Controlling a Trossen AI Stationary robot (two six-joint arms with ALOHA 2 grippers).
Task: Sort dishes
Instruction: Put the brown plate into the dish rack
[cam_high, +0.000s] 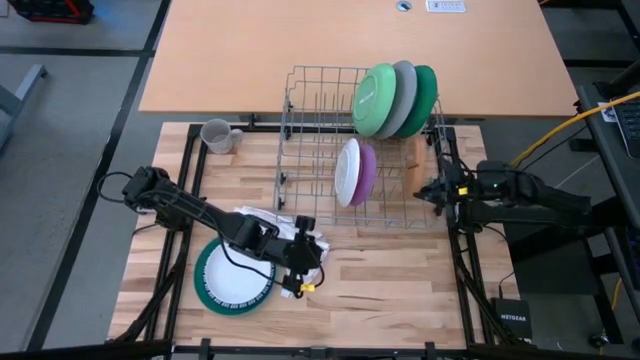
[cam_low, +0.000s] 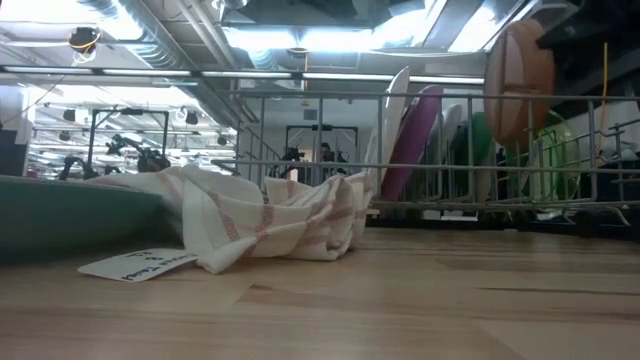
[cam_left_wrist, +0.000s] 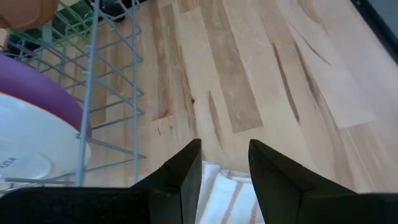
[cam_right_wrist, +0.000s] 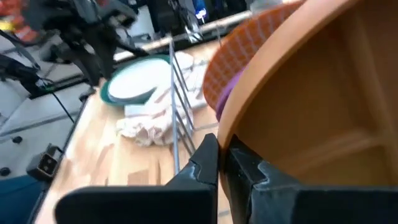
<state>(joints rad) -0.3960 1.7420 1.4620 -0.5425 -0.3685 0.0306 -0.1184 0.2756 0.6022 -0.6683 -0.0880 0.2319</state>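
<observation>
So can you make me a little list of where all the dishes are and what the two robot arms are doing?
In the rack: green plate, grey plate, teal plate, white plate, purple plate, all standing on edge
Brown bowl: at the rack's right side
Mug: on the table, left of the rack
Teal-rimmed plate: flat on the table
Cloth: crumpled beside that plate
Left gripper: open, above the cloth
Right gripper: shut, at the brown bowl

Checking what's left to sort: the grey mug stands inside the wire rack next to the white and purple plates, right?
Not quite. The high view shows the grey mug standing on the table outside the wire rack, off its left side. The white plate and purple plate do stand in the rack.
</observation>
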